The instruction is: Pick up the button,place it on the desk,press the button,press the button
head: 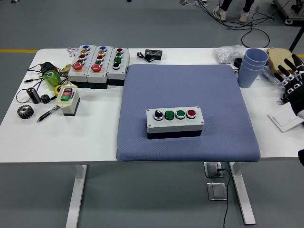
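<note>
- My right hand [290, 71] hovers at the table's [95, 128] right edge, fingers spread, holding nothing.
- The grey four-button control box [175, 122] sits mid blue-grey padded mat [187, 90], well apart from it.
- I'd approach from above, extend one fingertip, and press a single cap squarely.

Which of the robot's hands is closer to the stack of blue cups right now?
The right. The right hand sits at the table's right edge, just right of the blue cups, fingers spread, holding nothing. The left hand is out of view.
</note>
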You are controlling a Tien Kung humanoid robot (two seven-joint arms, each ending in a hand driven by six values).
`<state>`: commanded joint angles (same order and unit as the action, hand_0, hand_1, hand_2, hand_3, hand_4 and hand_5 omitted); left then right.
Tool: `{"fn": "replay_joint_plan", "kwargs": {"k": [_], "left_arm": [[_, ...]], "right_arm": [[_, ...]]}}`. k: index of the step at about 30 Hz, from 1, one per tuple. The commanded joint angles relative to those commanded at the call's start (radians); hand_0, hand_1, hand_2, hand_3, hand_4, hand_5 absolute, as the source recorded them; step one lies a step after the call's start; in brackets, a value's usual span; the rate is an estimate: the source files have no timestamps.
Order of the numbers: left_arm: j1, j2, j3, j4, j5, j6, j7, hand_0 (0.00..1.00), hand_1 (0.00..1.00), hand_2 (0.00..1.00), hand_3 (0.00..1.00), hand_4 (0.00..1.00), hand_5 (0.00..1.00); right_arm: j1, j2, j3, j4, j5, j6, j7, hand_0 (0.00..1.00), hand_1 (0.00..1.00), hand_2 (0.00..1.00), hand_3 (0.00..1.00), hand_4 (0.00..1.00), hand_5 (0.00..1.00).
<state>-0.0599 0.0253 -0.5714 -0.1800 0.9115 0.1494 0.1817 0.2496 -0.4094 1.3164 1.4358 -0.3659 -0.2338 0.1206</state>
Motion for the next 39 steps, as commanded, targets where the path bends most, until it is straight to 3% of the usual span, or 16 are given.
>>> {"fn": "replay_joint_plan", "kwargs": {"k": [9, 39], "left_arm": [[-0.002, 0.000, 0.004, 0.000, -0.003, 0.000, -0.001, 0.640, 0.691, 0.704, 0.629, 0.373, 0.732], [0.013, -0.010, 0.008, 0.000, 0.002, -0.002, -0.001, 0.639, 0.691, 0.708, 0.627, 0.370, 0.734]], "right_arm": [[-0.005, -0.001, 0.006, 0.000, -0.004, 0.043, -0.027, 0.805, 0.735, 0.746, 0.714, 0.794, 0.390], [-0.030, -0.007, 0.001, 0.008, 0.014, 0.043, -0.048, 0.791, 0.719, 0.724, 0.695, 0.790, 0.388]]}}
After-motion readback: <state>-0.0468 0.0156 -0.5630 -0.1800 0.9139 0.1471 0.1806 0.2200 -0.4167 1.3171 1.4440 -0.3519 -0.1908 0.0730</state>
